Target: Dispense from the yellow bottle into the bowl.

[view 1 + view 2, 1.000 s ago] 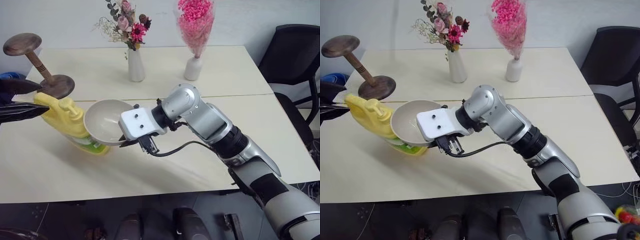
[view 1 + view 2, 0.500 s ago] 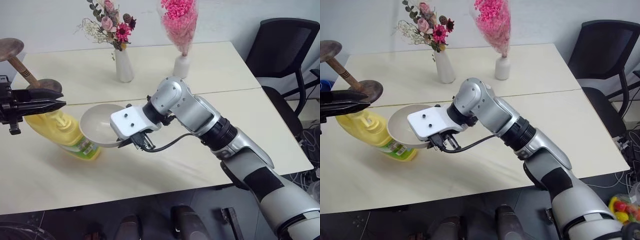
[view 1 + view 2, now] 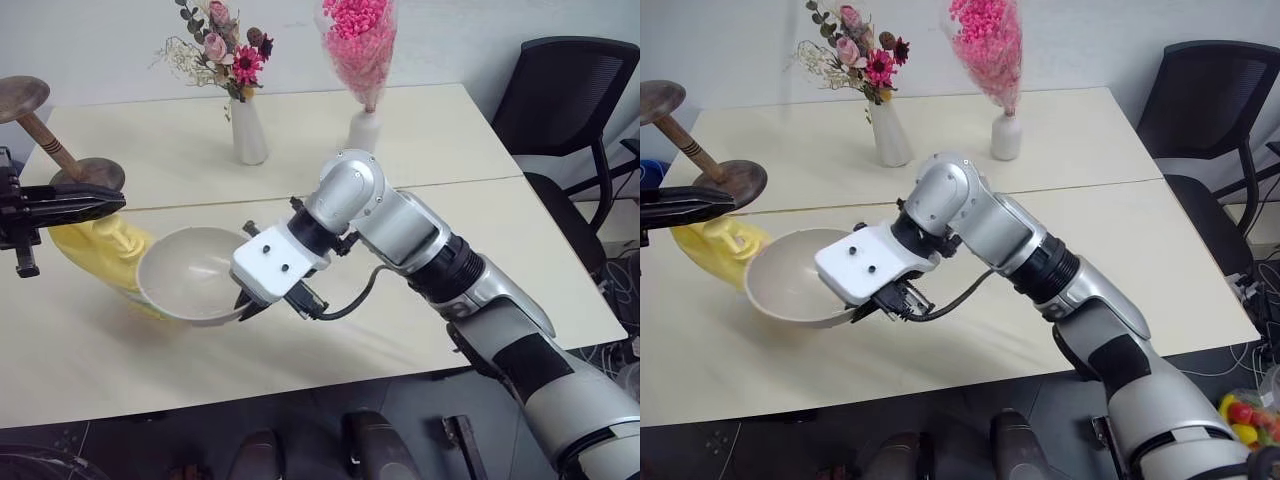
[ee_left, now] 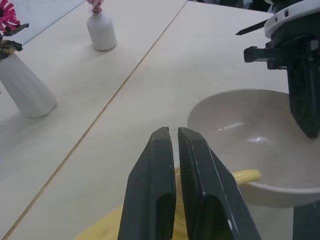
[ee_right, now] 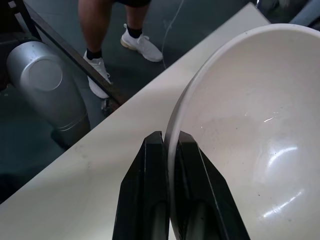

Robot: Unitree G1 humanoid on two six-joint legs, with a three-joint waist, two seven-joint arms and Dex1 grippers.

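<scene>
While right claw [image 5: 167, 142] pinches bowl [image 3: 190, 275], yellow bottle [image 3: 95, 248] seemingly behind.

Yellow bottle [image 3: 100, 248]: yellow with a green-and-white label. Bowl [image 3: 185, 283]: beige-grey, unpatterned. Table [image 3: 450, 150]: pale cream. Vases [image 3: 248, 135]: white, one with pink, red and cream flowers [image 3: 225, 45], the other with a bright pink bunch [image 3: 358, 40]. Wooden stand [image 3: 45, 130]: dark brown. Office chair [image 3: 560, 95]: black. Gripper fingers [image 4: 155, 190]: black.

Two cream-topped tables [image 3: 460, 140] stand edge to edge, seam running across. On the far one: a round dark wooden stand [image 3: 85, 172], a white vase of mixed flowers [image 3: 247, 135], a white vase of pink sprigs [image 3: 364, 130]. A large yellow plastic bottle [image 3: 100, 250] rests near the seam.
</scene>
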